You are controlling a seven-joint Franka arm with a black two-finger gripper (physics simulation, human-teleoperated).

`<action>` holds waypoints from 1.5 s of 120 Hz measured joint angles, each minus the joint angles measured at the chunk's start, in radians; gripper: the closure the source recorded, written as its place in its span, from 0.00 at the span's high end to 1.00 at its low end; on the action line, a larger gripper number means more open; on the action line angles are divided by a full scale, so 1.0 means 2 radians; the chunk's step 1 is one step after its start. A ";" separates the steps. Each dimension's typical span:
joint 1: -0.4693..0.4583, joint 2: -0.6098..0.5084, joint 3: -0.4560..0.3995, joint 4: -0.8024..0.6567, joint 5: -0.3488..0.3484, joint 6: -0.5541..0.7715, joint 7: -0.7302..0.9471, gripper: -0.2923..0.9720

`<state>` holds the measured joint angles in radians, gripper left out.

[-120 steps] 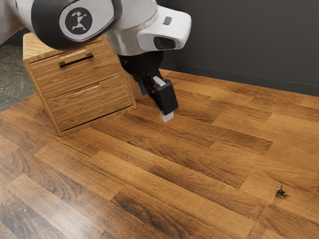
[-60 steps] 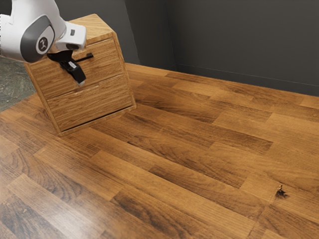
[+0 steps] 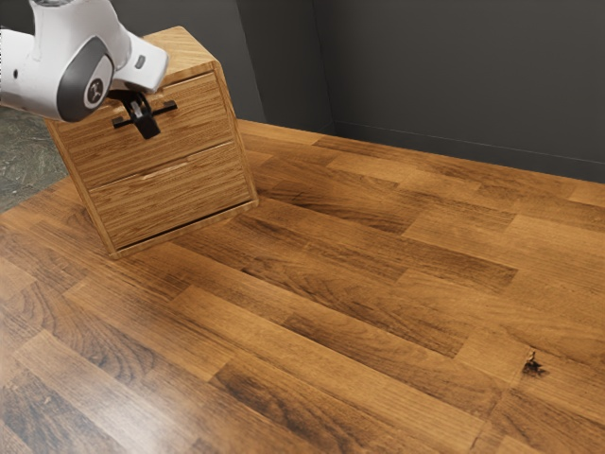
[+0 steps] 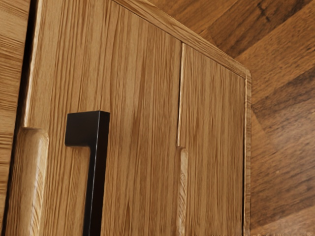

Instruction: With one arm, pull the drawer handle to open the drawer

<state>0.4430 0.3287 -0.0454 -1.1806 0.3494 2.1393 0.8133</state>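
Black tool (image 3: 144, 123) risen onto handle (image 3: 165, 109) (seemingly touching).

The drawer cabinet (image 3: 180, 180) is light wood with fine straight grain and a matt finish, and its handle (image 4: 96, 162) is smooth matt black. The table (image 3: 378, 284) is darker plank wood with a soft sheen; the arm (image 3: 66, 57) has a smooth white and grey shell.

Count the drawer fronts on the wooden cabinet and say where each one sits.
2. The upper drawer, with the black handle by the gripper, and the lower drawer directly below it. The back and far side of the cabinet are hidden.
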 joint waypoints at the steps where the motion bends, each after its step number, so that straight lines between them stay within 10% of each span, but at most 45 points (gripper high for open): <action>1: 0.000 0.001 0.000 0.000 0.001 0.001 0.001 0.77; 156: 0.004 0.006 0.002 -0.062 0.026 0.015 0.061 0.81; 180: -0.010 -0.023 -0.002 -0.094 0.025 0.014 0.060 0.67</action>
<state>0.4233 0.2834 -0.0491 -1.3682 0.3992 2.1680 0.9343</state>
